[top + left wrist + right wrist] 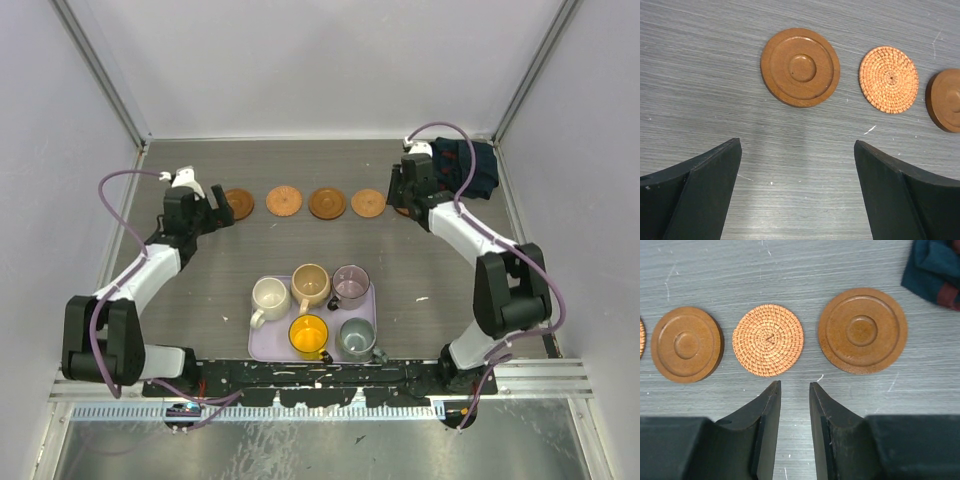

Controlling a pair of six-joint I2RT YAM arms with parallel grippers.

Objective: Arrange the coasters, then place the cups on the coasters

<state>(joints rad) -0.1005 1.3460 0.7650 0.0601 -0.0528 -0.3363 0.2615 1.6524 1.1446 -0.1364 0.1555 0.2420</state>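
Five round coasters lie in a row across the far part of the table. From the left they are a dark wooden one (238,203) (800,67), a woven one (284,202) (888,79), a wooden one (327,203) (687,344), a woven one (368,203) (768,340), and a wooden one (862,331) that the right arm mostly covers from above. Five cups stand on the lavender tray (262,350): cream (270,298), tan (311,286), mauve (351,285), yellow (309,335), grey-green (356,338). My left gripper (797,145) (218,210) is wide open and empty, just short of the leftmost coaster. My right gripper (794,384) (402,200) hovers before the two rightmost coasters, jaws narrowly apart and empty.
A dark blue cloth (470,165) (935,270) lies bunched in the far right corner, close behind the right wrist. White walls with metal frame posts close in the table on three sides. The tray sits near the front edge between the arm bases.
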